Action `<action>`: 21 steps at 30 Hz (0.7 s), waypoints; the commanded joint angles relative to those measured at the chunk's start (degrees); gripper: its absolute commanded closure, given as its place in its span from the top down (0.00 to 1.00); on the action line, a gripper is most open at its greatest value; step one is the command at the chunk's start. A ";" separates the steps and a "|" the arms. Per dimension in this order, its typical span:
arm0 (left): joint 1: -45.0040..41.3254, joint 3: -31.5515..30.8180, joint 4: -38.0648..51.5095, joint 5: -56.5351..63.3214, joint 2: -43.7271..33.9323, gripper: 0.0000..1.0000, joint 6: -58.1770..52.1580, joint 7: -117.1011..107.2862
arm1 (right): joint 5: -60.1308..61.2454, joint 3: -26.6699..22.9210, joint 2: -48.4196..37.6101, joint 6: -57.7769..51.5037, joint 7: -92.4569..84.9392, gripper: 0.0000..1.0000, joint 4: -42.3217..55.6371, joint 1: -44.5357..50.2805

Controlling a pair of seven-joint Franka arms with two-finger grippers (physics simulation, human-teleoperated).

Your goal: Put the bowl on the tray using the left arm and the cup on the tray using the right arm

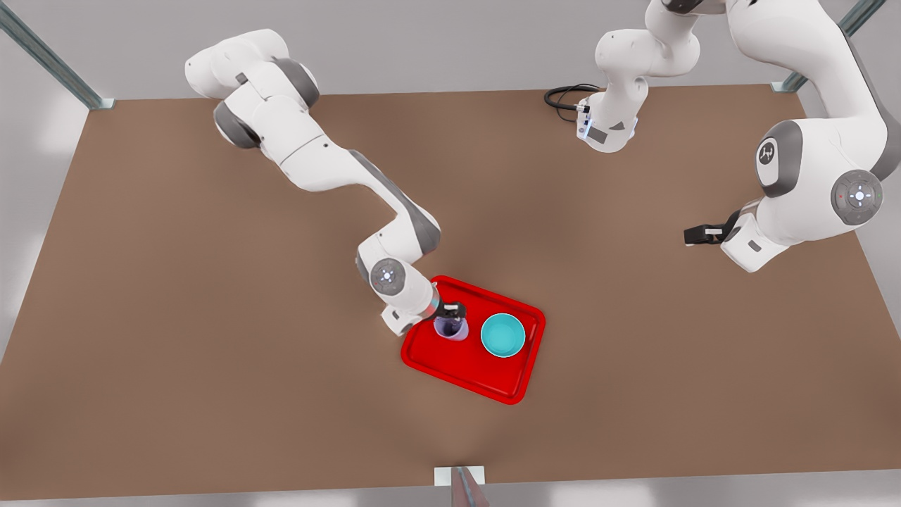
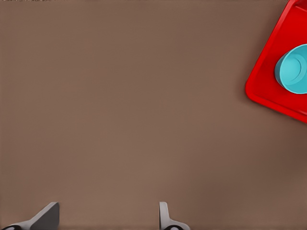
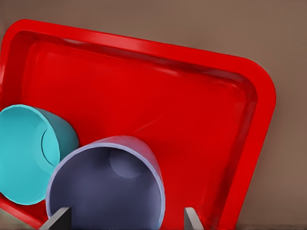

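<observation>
I see one red tray point(image 1: 514, 384) on the brown worktop point(image 1: 176, 317), carrying one teal bowl point(image 1: 503, 335) and one lavender cup point(image 1: 451, 328), side by side and both empty. My right end effector point(image 1: 452, 310) sits at the cup, fingers point(image 3: 60, 219) spread to either side of its rim; I can't tell whether they touch it. My left end effector point(image 1: 697, 235) hangs over bare worktop well apart from the tray, fingers point(image 2: 47, 216) spread and holding nothing.

Teal bowl point(image 1: 503, 335) and lavender cup point(image 1: 450, 328) upright on red tray point(image 1: 486, 377).
</observation>
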 commanded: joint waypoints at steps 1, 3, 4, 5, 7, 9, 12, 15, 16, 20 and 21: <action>0.00 0.00 0.00 0.00 0.00 1.00 0.00 0.00 | -0.01 0.00 0.00 0.00 0.00 1.00 -0.01 0.00; 0.00 0.00 0.00 0.09 0.00 1.00 0.00 0.00 | 0.07 0.08 0.00 0.00 0.00 1.00 0.08 0.00; 0.00 0.09 0.09 0.00 0.00 1.00 0.00 0.00 | 0.16 0.00 -0.09 0.00 0.09 1.00 0.26 0.00; 0.00 0.18 0.00 0.00 0.00 1.00 0.09 0.09 | 0.07 0.00 -0.09 0.00 0.09 1.00 0.26 0.00; 0.00 0.18 0.00 0.00 0.08 1.00 0.18 0.00 | 0.16 0.00 0.08 0.09 0.09 1.00 0.26 0.00; 0.00 0.35 0.00 0.00 0.17 1.00 0.26 0.00 | 0.16 0.00 0.52 0.44 -0.09 1.00 0.34 0.00; 0.00 0.35 0.00 0.00 0.17 1.00 0.26 0.09 | 0.16 -0.18 -1.49 -1.14 0.00 1.00 0.17 -0.26; 0.00 0.35 0.00 0.00 0.08 1.00 0.26 0.00 | 0.34 -0.36 -10.37 -11.07 -0.18 1.00 -2.56 -3.42; 0.00 0.35 0.00 0.00 0.08 1.00 0.26 0.00 | -0.01 -0.53 -12.92 -13.97 -0.18 1.00 -2.73 -5.09; -0.18 -0.35 4.39 -0.61 2.46 1.00 -1.84 -1.05 | -5.29 -5.63 -32.16 -38.75 -15.11 1.00 -6.06 -22.93; -0.18 -0.26 5.01 -2.64 2.55 1.00 -2.64 -1.05 | -5.29 -7.64 -37.00 -42.62 -22.67 1.00 -8.45 -27.24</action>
